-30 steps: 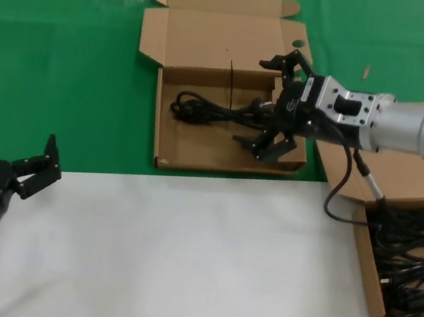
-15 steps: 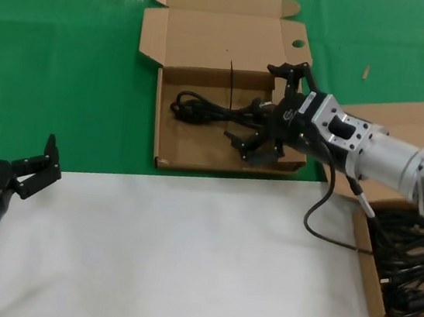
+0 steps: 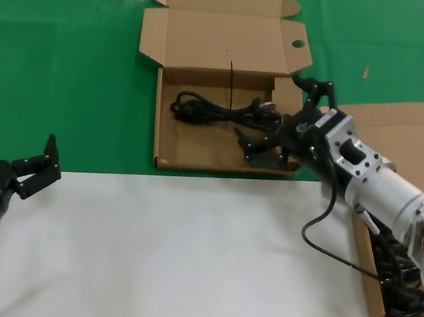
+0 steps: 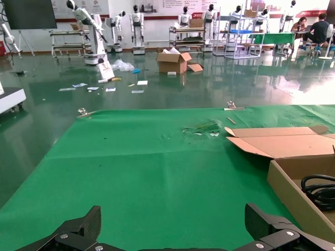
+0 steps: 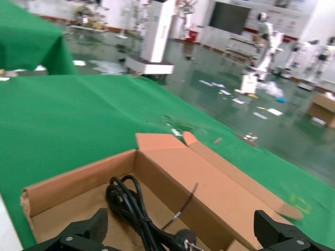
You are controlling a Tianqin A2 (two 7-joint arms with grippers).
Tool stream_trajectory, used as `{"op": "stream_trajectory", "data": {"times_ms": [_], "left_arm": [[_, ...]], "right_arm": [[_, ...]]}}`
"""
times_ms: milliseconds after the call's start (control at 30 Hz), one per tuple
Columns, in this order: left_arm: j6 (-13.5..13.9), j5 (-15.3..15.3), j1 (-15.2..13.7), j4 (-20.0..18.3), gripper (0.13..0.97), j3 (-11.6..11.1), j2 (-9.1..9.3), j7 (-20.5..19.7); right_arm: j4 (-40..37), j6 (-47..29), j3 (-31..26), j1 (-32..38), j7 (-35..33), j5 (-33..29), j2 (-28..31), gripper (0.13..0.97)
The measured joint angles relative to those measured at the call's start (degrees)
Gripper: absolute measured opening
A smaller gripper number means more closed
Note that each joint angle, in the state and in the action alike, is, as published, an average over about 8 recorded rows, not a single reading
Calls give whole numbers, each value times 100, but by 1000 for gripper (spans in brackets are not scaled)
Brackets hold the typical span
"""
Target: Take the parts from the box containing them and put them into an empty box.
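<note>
Bright even light, soft shadows

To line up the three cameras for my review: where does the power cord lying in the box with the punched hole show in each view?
Head view: the power cord lies across the box's floor, beside the right gripper.
Left wrist view: a loop at the right edge.
Right wrist view: low centre.
Shared landmark: the box with the punched hole.

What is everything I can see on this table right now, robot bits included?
Box with holes: one, brown, open on the green cloth.
Power cord: one, black, lying inside that box.
Second box: one, brown, at the right edge, holding a heap of black cords.
Green cloth: one, far half.
White sheet: one, near half.
Right gripper: black, open at the holed box's right wall.
Left gripper: black, open, idle near left.
</note>
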Motion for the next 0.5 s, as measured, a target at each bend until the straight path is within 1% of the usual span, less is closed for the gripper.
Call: {"op": "stream_trajectory", "data": {"times_ms": [500], "left_arm": [[0, 0, 0, 0, 966, 0, 0, 2]], "right_arm": [[1007, 1156, 470, -1214, 427, 352, -99, 966]]}}
